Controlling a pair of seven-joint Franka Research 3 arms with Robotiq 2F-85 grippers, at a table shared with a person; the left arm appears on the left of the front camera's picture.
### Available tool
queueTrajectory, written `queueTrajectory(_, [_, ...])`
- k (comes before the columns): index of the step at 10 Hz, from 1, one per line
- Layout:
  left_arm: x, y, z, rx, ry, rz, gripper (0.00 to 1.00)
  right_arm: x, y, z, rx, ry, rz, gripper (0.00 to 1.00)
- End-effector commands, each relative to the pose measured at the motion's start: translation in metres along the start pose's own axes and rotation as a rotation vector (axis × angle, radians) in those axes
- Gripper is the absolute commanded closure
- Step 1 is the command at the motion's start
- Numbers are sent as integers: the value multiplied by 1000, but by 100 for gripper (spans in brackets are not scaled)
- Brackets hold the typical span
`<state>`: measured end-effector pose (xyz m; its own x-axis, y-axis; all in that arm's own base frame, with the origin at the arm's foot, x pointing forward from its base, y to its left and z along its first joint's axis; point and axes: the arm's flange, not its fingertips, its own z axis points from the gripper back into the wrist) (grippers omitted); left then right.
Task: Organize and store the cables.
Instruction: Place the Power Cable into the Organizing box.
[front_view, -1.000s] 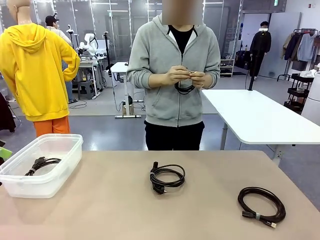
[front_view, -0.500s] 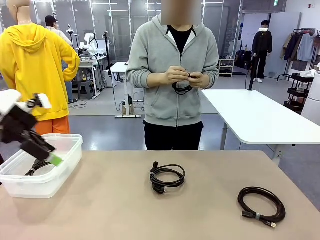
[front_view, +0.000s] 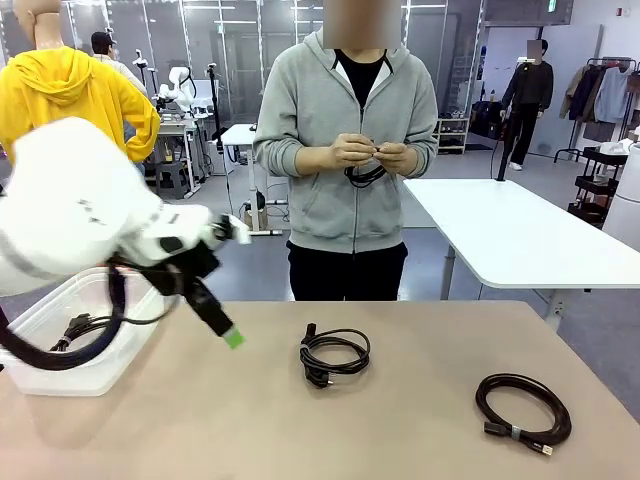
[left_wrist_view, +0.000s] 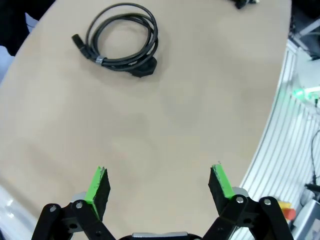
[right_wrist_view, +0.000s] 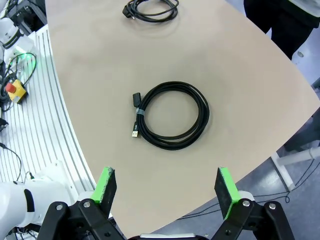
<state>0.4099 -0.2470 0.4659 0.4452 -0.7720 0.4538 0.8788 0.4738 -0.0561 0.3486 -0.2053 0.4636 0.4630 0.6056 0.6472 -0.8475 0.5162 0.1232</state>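
My left gripper (left_wrist_view: 158, 174) stands wide open and empty above the table (left_wrist_view: 190, 115). One coiled cable (left_wrist_view: 125, 65) lies well ahead of its fingers, a little to the left. My right gripper (right_wrist_view: 165, 174) is spread open too, holding nothing. A tied cable (right_wrist_view: 141, 117) lies flat straight ahead of it.

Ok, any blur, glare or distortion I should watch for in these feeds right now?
Front view: left arm soft, close to the lens; middle cable and right cable sharp. Left wrist view: wide angle curves the table edge; middle cable crisp. Right wrist view: same curving, even light, no glare on the right cable.
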Motion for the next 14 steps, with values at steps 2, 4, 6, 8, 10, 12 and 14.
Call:
queueTrajectory(2, [46, 8, -44, 49, 115, -18, 0, 1, 2, -3, -18, -12, -4, 0])
queueTrajectory(4, [65, 11, -67, 54, 152, 12, 0, 1, 2, -3, -18, -12, -4, 0])
queueTrajectory(6, [80, 17, -81, 62, 185, 75, 0, 1, 2, -3, -18, -12, -4, 0])
queueTrajectory(8, [97, 27, -91, 29, 208, 119, 0, 1, 2, -3, -18, -12, -4, 0])
queueTrajectory(10, [111, 34, -103, 22, 222, 133, 0, 1, 2, -3, -18, -12, -4, 0])
queueTrajectory(12, [117, 38, -108, 35, 241, 164, 0, 1, 2, -3, -18, -12, -4, 0])
queueTrajectory(14, [132, 43, -114, 50, 271, 177, 0, 1, 2, -3, -18, -12, -4, 0])
